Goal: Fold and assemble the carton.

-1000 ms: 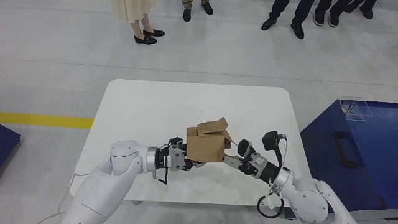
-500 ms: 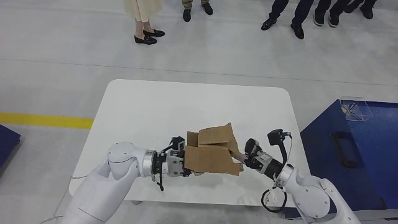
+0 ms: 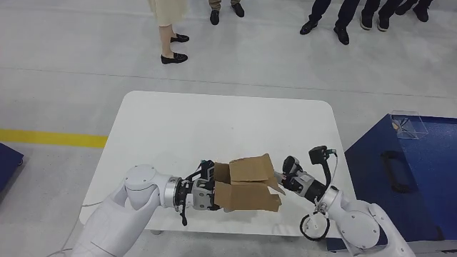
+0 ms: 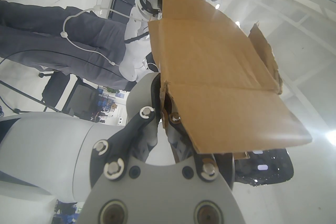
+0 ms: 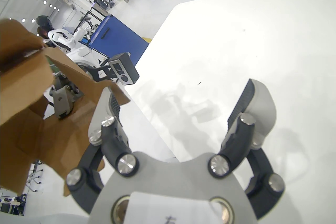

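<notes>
My left fingers [image 4: 145, 96] are pinched on one edge of the carton [image 3: 246, 183]. It is held partly unfolded, flaps loose, over the worktop [image 3: 214, 121] near the middle of its front edge. My right fingers [image 5: 260, 101] are spread wide with nothing between them, one of them just beside a carton flap at the opposite end.

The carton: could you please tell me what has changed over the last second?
The carton tipped from an upright box to slanted and flatter, shifting toward the table's near edge. The left gripper stayed clamped on it; the right gripper stayed at its other side.
</notes>
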`<state>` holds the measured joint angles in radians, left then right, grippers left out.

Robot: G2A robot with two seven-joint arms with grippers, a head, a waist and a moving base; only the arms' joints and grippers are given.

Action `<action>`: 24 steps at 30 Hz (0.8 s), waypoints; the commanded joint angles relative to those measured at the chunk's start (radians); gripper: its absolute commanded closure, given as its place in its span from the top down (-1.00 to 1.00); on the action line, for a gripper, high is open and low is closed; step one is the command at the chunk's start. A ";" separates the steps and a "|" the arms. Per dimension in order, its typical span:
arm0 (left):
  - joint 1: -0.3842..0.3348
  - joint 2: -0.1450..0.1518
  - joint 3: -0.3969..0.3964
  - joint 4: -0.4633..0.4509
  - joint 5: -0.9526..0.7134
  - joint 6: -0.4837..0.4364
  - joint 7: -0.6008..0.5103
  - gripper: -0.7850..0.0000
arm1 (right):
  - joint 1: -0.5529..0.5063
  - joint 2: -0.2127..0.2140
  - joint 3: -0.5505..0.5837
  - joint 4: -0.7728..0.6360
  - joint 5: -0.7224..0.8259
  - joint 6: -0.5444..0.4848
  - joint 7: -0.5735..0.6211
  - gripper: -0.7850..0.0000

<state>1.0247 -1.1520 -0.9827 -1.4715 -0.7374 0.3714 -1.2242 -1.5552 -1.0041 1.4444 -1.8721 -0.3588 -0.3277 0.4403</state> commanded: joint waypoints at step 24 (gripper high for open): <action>0.009 0.005 0.025 -0.024 0.138 -0.085 0.112 -1.00 | -0.004 -0.008 -0.040 -0.039 0.025 -0.014 0.042 1.00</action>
<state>1.0281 -1.1474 -0.9560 -1.4896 -0.6050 0.2910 -1.1291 -1.5597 -1.0117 1.4047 -1.9116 -0.3345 -0.3419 0.4813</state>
